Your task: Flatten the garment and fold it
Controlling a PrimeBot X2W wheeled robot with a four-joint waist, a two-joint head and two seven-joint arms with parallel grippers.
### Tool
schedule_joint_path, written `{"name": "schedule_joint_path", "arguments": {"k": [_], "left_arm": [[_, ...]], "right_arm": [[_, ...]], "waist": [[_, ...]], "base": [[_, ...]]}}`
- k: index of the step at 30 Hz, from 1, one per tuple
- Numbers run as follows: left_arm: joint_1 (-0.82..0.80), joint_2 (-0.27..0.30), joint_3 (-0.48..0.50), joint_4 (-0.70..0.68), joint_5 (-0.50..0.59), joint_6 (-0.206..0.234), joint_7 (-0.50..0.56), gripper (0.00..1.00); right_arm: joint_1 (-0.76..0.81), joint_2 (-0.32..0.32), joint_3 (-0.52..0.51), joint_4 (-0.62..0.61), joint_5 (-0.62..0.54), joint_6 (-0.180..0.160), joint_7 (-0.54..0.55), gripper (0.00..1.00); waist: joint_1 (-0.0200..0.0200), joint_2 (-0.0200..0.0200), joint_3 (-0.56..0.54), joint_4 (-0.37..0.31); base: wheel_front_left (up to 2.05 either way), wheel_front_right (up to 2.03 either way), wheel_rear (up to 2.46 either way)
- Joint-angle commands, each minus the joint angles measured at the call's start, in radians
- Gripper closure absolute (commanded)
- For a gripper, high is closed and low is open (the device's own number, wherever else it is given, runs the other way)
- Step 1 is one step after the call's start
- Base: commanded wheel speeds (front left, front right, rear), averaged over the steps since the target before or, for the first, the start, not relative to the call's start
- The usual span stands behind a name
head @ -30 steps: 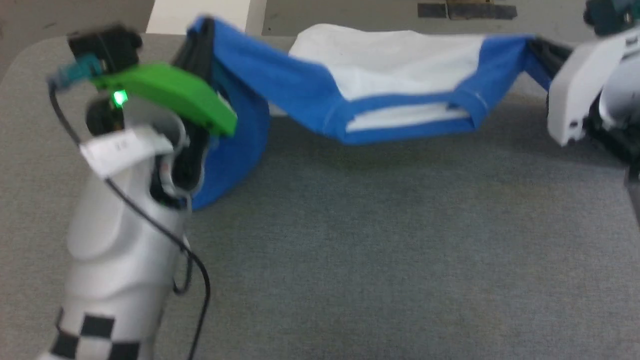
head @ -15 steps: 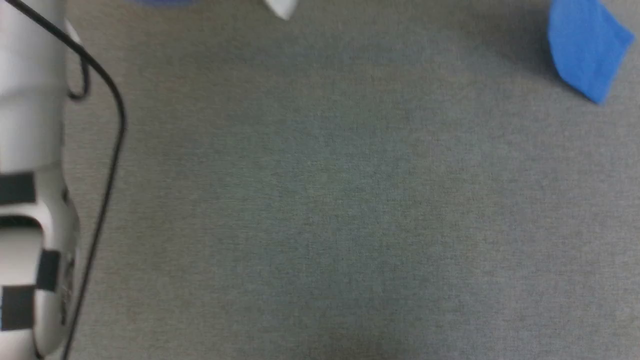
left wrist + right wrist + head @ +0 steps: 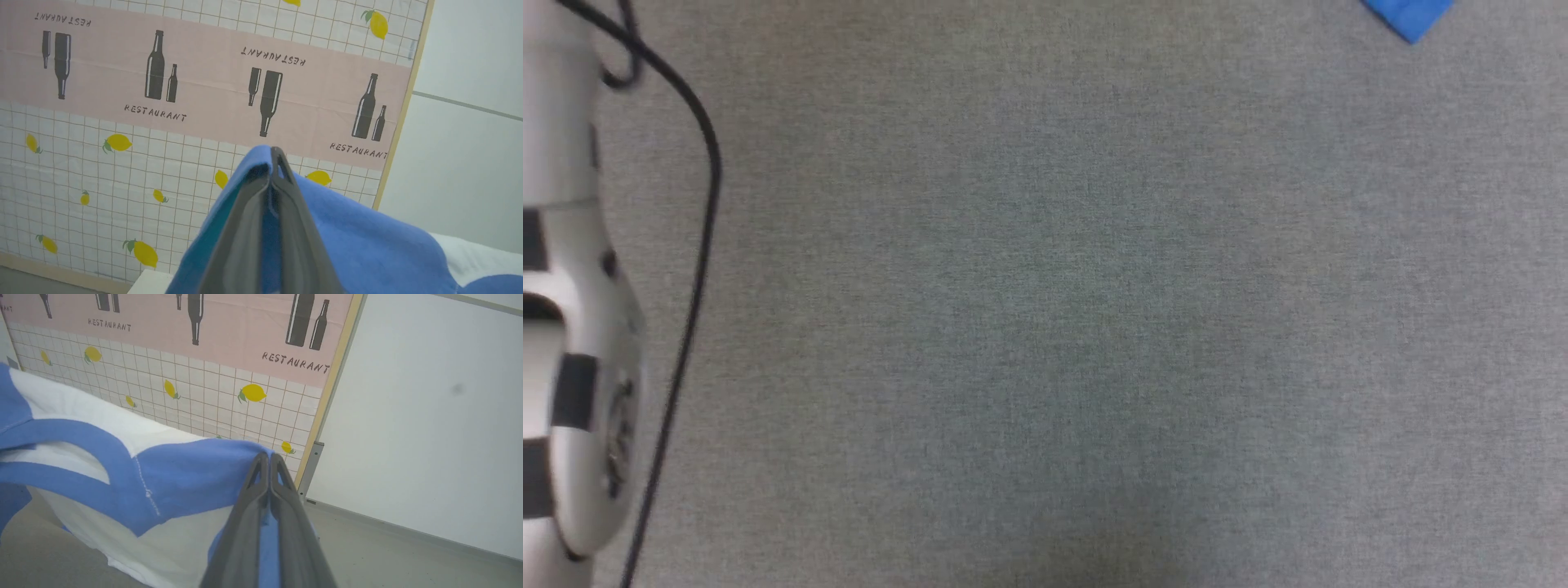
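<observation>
Clamped on blue edges of the shirt [image 3: 184, 473]: left tool [image 3: 274, 157], right tool [image 3: 269, 457]. Held high and spread, probably to hang flat.

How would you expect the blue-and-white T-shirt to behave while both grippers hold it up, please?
Probably floppy: the garment sags and folds below the right gripper. Likely light for its size: that gripper and the left gripper carry it by thin pinches of blue cloth. It may swing or bunch when lowered.
</observation>
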Motion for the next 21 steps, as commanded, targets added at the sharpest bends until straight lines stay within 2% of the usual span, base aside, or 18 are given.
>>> {"name": "schedule_joint_path", "arguments": {"k": [1, 6, 12, 17, 21], "left_arm": [[0.047, -0.003, 0.007, 0.017, -0.013, -0.012, -0.014, 1.00], [0.235, -0.021, 0.021, 0.055, -0.055, -0.052, -0.046, 1.00], [0.509, -0.044, 0.019, 0.022, -0.093, -0.091, -0.059, 1.00], [0.801, -0.059, 0.025, -0.077, -0.122, -0.068, -0.051, 1.00], [1.070, -0.072, 0.040, -0.186, -0.159, -0.022, -0.018, 1.00]], "right_arm": [[0.049, -0.024, 0.022, -0.009, 0.020, -0.002, -0.018, 1.00], [0.264, -0.103, 0.116, -0.058, 0.127, -0.002, -0.051, 1.00], [0.580, -0.162, 0.154, -0.155, 0.261, -0.002, -0.051, 1.00], [0.878, -0.175, 0.129, -0.242, 0.333, -0.002, -0.026, 1.00], [1.106, -0.161, 0.083, -0.289, 0.356, -0.002, 0.004, 1.00]], "waist": [[-0.0003, 0.0000, -0.055, 0.022], [-0.0003, 0.0000, -0.196, 0.044], [-0.0003, 0.0000, -0.364, 0.067], [-0.0003, 0.0000, -0.457, 0.072], [-0.0003, 0.0000, -0.499, 0.069]], "base": [[0.00, 0.00, 0.00], [0.00, 0.00, 0.00], [0.00, 0.00, 0.00], [0.00, 0.00, 0.00], [0.00, 0.00, 0.00]]}}
